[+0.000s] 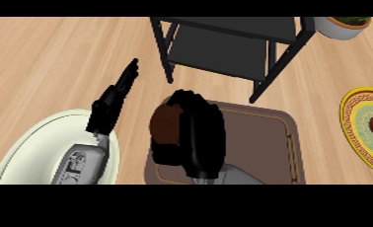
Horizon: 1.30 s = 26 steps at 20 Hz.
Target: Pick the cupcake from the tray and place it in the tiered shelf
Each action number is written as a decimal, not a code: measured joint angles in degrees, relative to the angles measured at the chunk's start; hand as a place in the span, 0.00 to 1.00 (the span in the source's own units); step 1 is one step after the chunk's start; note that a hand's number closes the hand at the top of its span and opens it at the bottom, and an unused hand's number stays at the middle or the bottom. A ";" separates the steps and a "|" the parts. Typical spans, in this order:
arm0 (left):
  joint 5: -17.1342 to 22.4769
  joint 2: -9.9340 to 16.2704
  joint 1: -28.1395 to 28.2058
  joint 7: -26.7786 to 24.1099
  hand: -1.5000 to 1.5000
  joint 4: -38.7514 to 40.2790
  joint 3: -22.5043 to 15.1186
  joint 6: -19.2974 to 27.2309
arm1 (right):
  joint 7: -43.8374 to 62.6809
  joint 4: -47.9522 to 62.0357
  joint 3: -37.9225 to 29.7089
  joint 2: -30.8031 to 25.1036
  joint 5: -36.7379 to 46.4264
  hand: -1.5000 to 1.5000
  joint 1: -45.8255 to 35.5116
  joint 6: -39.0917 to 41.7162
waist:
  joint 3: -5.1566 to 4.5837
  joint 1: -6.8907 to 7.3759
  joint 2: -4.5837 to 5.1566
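Observation:
A brown cupcake (pixel 166 125) is held above the left end of the brown tray (pixel 270 137). My right hand (pixel 198 132) lies over it, fingers and thumb curled round it, hiding most of it. Beyond the tray stands the black tiered shelf (pixel 233 43), its dark shelves bare. My left hand (pixel 113 100) rests open to the left of the tray, straight fingers pointing toward the far side, above the rim of a white plate.
A pale white plate (pixel 36 142) lies at the lower left under my left forearm. A yellow patterned plate (pixel 357 122) is at the right edge. A white pot with a plant (pixel 342 26) stands at the far right corner.

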 measured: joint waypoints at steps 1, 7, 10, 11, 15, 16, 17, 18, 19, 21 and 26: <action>0.01 0.11 0.24 -0.21 0.50 0.15 0.00 -0.14 | 0.41 0.04 -0.25 -0.03 0.52 1.00 -1.36 -0.58 | -0.03 0.12 -0.08; 0.12 0.39 0.08 0.08 0.50 0.77 0.42 -0.22 | 4.10 1.86 -2.34 -0.18 5.49 1.00 -9.40 -1.06 | -0.20 -0.65 -0.70; -0.14 0.19 -0.18 0.30 0.50 1.10 0.43 0.18 | 5.75 2.73 -4.07 -0.24 8.14 1.00 -13.97 -0.44 | -0.23 -1.05 -0.94; -0.14 0.36 -0.30 0.26 0.50 1.21 0.69 0.26 | 6.20 3.23 -4.69 -0.26 8.97 1.00 -15.27 -0.22 | -0.23 -1.13 -0.95; -0.29 0.07 -0.52 0.12 0.50 1.31 0.73 0.68 | 7.27 5.28 -8.07 -0.29 12.22 1.00 -20.75 0.96 | -0.24 -1.50 -1.05; -0.25 0.22 -0.44 0.05 0.50 1.45 0.89 0.66 | 7.44 5.92 -8.84 -0.28 13.02 1.00 -21.86 1.42 | -0.25 -1.62 -1.05; -0.08 0.44 -0.60 0.17 0.50 1.42 1.09 0.46 | 7.57 6.70 -9.85 -0.29 13.60 1.00 -23.18 1.88 | -0.25 -1.59 -1.03; 0.02 0.51 -0.39 0.14 0.50 1.32 1.09 0.29 | 7.69 7.51 -11.07 -0.29 14.00 1.00 -24.70 2.43 | -0.24 -1.50 -1.01; 0.05 0.40 -0.58 0.33 0.50 1.26 1.04 0.28 | 7.74 8.30 -12.02 -0.28 14.28 1.00 -26.18 2.89 | -0.23 -1.41 -0.96; 0.30 0.73 -0.83 0.25 0.50 1.28 1.39 0.02 | 7.82 9.71 -13.96 -0.27 14.87 1.00 -28.94 3.85 | -0.24 -1.26 -0.89; 0.06 0.39 -0.54 0.02 0.50 1.41 1.18 0.33 | 7.85 13.87 -18.82 -0.23 16.06 1.00 -36.01 5.80 | -0.20 -1.30 -0.68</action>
